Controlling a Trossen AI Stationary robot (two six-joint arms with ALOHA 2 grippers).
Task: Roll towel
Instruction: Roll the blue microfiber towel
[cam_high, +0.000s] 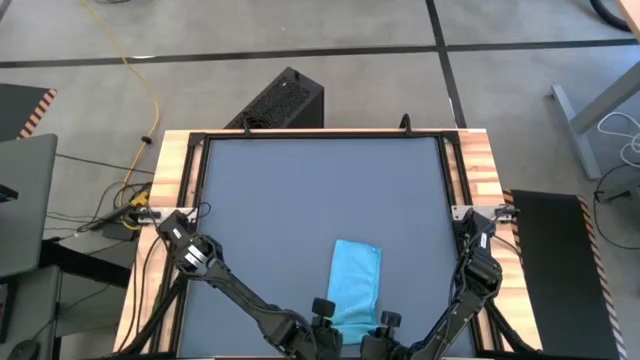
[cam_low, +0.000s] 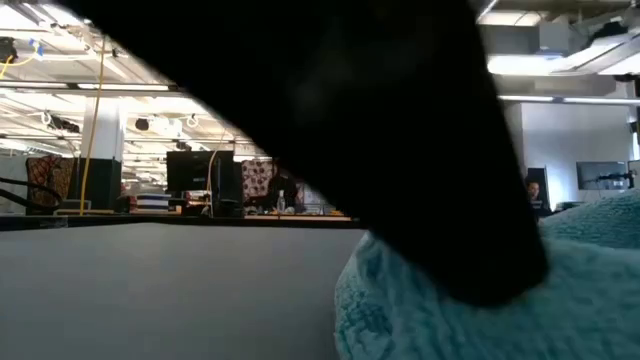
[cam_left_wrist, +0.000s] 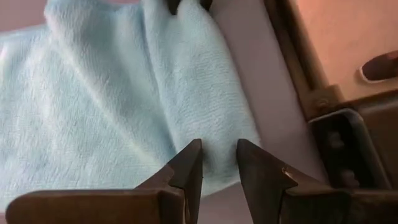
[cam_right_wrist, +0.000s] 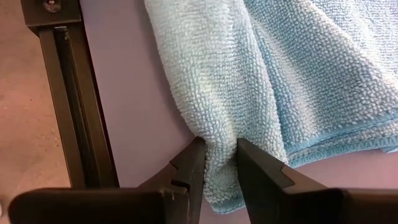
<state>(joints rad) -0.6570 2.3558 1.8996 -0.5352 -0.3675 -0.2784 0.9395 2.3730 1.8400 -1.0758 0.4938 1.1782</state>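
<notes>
The small sky-blue soft cloth towel (cam_high: 355, 283) is being kept near the dark grey counter's (cam_high: 300, 200) near edge. Its near end is being pinched by the right hand (cam_right_wrist: 220, 160).

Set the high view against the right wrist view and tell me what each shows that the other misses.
Only the high view shows the whole grey table, both arms, and the left end effector at the towel's near end beside the right end effector. Only the right wrist view shows the right end effector pinching a fold of cloth between its fingers, and the looped weave. Both show the sky-blue towel lying on the table.
</notes>
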